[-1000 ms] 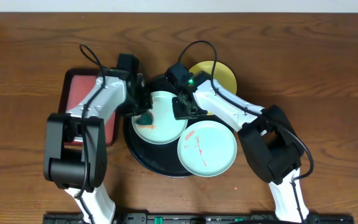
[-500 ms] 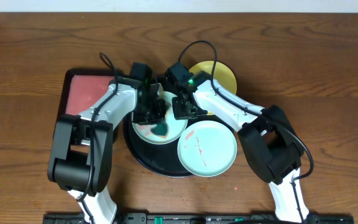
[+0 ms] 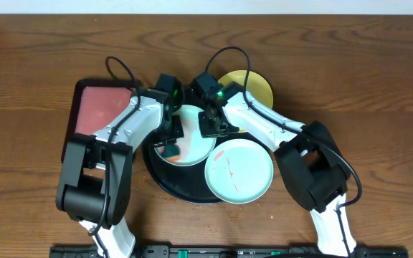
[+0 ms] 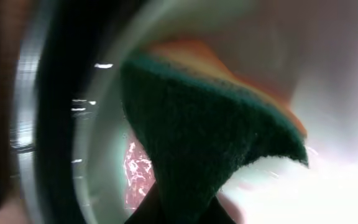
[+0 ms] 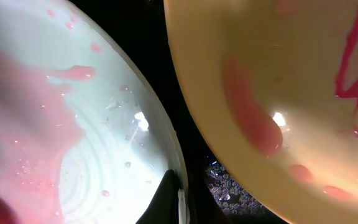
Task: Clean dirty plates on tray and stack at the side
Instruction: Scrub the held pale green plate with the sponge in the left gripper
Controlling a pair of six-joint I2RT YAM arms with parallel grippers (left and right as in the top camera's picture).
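Observation:
A pale blue-white plate (image 3: 196,143) with pink smears lies on the black tray (image 3: 171,179). My left gripper (image 3: 169,137) is shut on a green and orange sponge (image 3: 168,151) pressed onto the plate's left part; in the left wrist view the sponge (image 4: 210,143) covers the plate (image 4: 334,186) beside a red smear (image 4: 138,177). My right gripper (image 3: 210,125) is shut on this plate's right rim (image 5: 178,199). A second pale plate (image 3: 239,170) with red smears sits at the tray's front right. The yellow plate (image 3: 258,89) with red smears (image 5: 291,93) lies at the back right.
A pink rectangular dark-rimmed tray (image 3: 95,115) lies left of the black tray, under my left arm. The wooden table (image 3: 378,86) extends on all sides. Wet black tray surface (image 5: 229,180) shows between the pale and yellow plates.
My left gripper swept the sponge right to the middle of the pale plate, then back to its left front part. The right gripper kept its hold on the rim.

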